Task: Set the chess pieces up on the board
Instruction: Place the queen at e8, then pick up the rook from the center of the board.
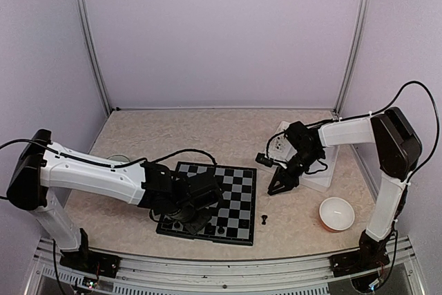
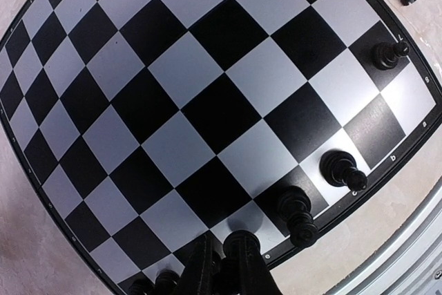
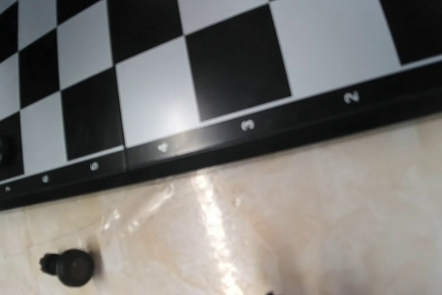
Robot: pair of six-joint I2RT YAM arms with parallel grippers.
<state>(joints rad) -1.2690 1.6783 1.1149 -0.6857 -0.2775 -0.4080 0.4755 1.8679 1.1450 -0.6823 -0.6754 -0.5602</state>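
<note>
the top view shows both arms at once. the board (image 1: 231,191) lies flat close to the near edge of the table, a bit left of the middle. the left arm (image 1: 97,177) reaches low from the near left corner of the table. its left gripper (image 1: 195,220) points down over the board's near left corner. the right arm (image 1: 356,131) bends over from the near right corner. the right gripper (image 1: 276,188) hangs over bare table just beside the board's right side. a white tray (image 1: 323,174) lies behind it, and a white bowl (image 1: 336,213) sits near the near right corner.

the left wrist view shows what the top view hides. black chess pieces (image 2: 342,169) stand on squares along one edge of the board. the left fingers (image 2: 243,267) are close together with a narrow gap. i cannot tell if a piece is between them.

the right wrist view shows the board's numbered edge up close. one loose piece (image 3: 69,267) rests on the table just off that edge. this hand's own fingers do not show there, so i cannot tell if it is wide or narrow.
</note>
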